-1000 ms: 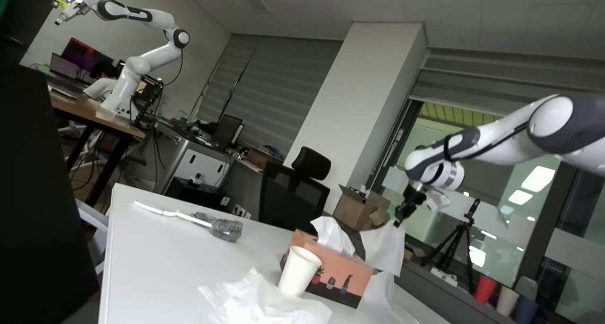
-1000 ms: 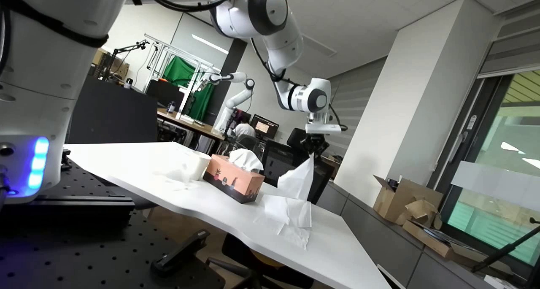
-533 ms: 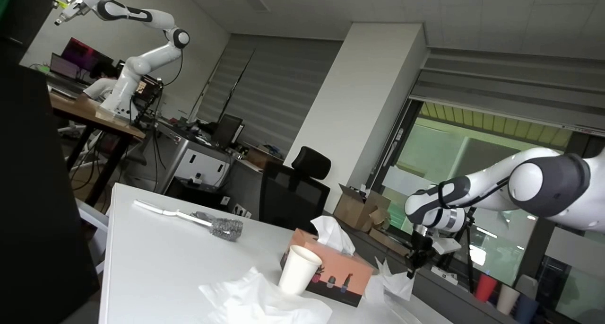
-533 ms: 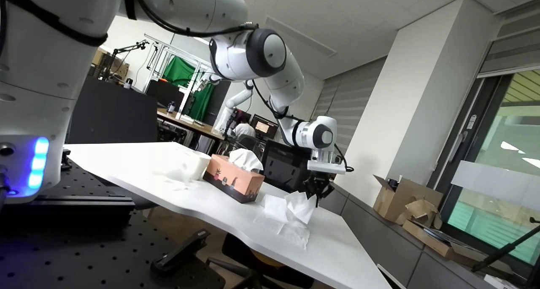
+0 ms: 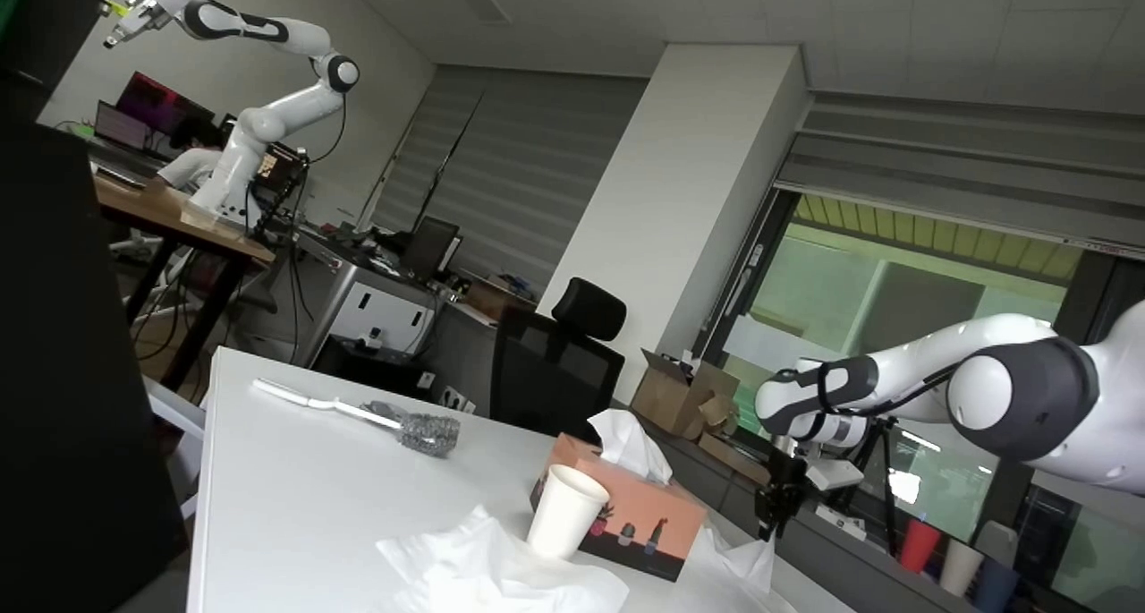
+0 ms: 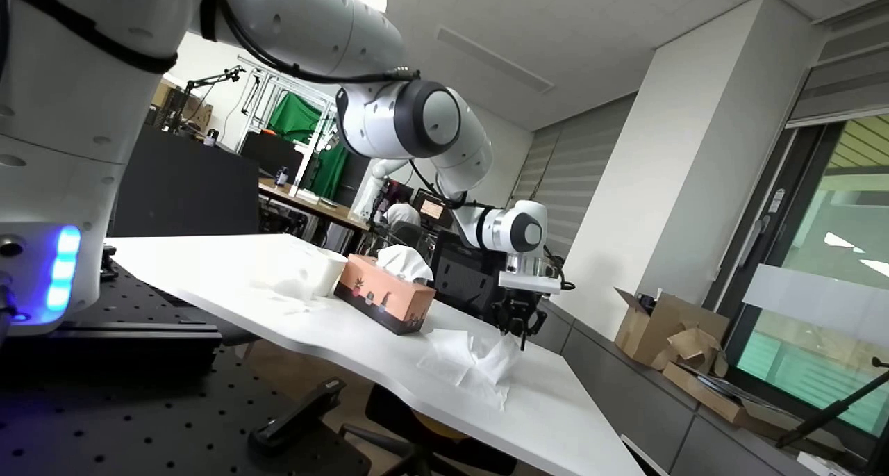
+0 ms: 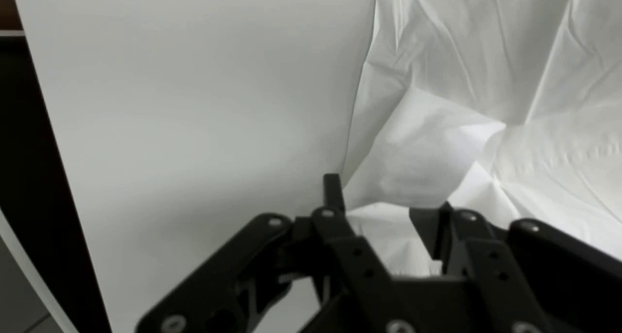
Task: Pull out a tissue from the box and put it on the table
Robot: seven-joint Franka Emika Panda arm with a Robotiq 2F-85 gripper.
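The orange tissue box (image 5: 646,516) stands on the white table (image 5: 322,479), with a white tissue sticking up from its top; the box (image 6: 380,294) shows in both exterior views. A pulled-out white tissue (image 6: 494,359) lies crumpled on the table beside the box, over other thin white sheets. It also shows in the wrist view (image 7: 423,148). My gripper (image 6: 517,337) is low over the table at this tissue's edge. In the wrist view the gripper (image 7: 381,197) has its fingers apart, with tissue visible between and beneath them, not pinched.
A white paper cup (image 5: 565,513) stands against the box. Crumpled white sheets (image 5: 501,570) lie before it. A grey brush with a white handle (image 5: 428,434) lies near the table's far edge. A black chair (image 5: 555,371) stands behind the table. The table edge shows in the wrist view.
My gripper has come down from above the table with the hanging tissue. The tissue now lies lower and flatter on the table, and the fingers have opened.
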